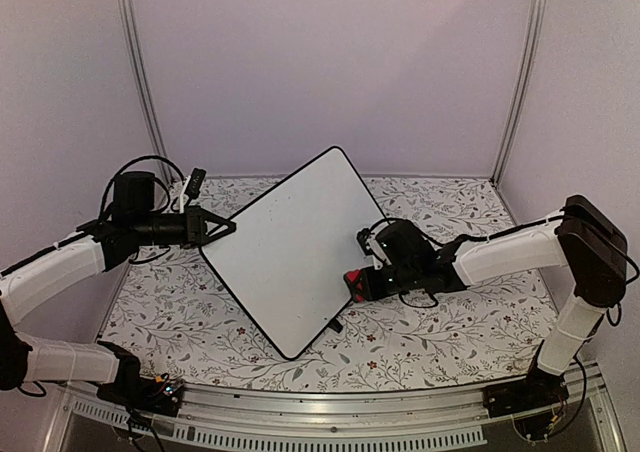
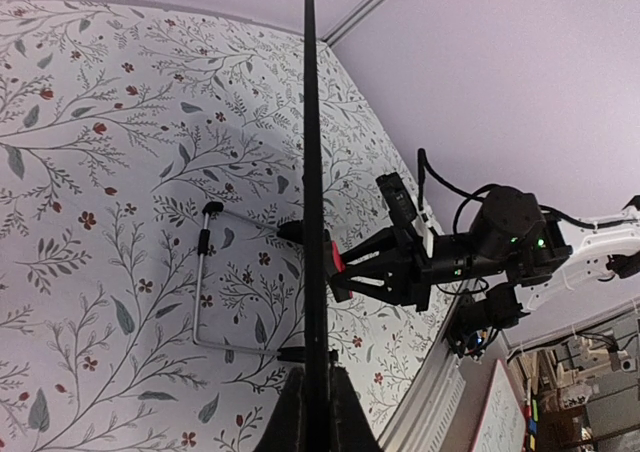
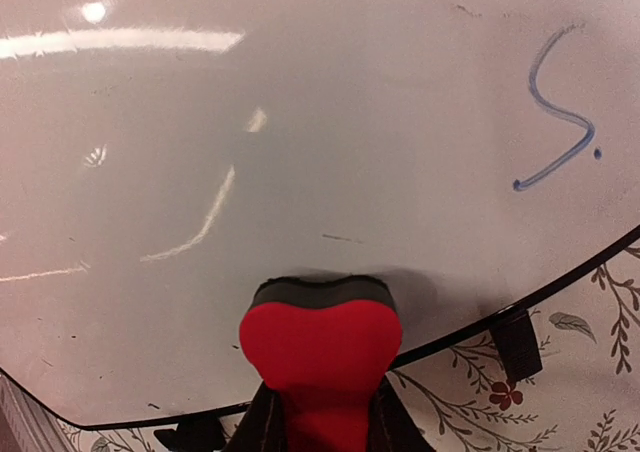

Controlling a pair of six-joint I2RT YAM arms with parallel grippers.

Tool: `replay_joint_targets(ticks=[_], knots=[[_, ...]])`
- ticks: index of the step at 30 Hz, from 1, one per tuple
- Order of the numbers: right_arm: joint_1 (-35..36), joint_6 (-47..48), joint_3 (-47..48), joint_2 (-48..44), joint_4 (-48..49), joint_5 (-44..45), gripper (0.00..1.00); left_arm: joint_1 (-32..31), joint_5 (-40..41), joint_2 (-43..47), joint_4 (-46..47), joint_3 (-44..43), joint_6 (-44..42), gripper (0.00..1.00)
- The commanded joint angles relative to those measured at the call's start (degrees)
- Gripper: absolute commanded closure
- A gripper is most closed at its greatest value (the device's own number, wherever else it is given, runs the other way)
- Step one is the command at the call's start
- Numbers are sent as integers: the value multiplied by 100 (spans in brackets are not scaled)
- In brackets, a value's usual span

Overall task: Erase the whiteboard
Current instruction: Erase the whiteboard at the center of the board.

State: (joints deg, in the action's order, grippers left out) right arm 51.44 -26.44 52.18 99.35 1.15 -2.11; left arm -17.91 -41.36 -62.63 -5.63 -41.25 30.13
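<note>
Right gripper (image 1: 356, 285) snug around red eraser (image 3: 320, 344)

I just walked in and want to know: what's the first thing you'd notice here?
The large glossy white rectangular whiteboard stands out, turned like a diamond mid-table, its left edge clamped by the left gripper. At its right side, the right gripper presses a red foam eraser block against it, near a blue handwritten squiggle.

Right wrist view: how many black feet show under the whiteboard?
2. One foot under the whiteboard's lower right edge; the other foot at bottom left, beside the red eraser. More may be hidden behind the eraser or out of frame.
</note>
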Motion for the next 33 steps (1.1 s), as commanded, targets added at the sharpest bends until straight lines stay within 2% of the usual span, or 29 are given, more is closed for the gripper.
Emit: replay_joint_targets(ticks=[1,7,23,33], knots=[[77,-75,4,-31,-368,162,100,-84,-576,-30,101,104,-241,100],[6,31,449,85,-611,568,100,-90,-566,-21,99,116,-243,100],[-576,329,1365,455,-823,515,100,-90,-566,-21,103,113,-243,100],[-670,256,1013,488,-702,270,100,-88,-557,-28,102,110,-240,100]])
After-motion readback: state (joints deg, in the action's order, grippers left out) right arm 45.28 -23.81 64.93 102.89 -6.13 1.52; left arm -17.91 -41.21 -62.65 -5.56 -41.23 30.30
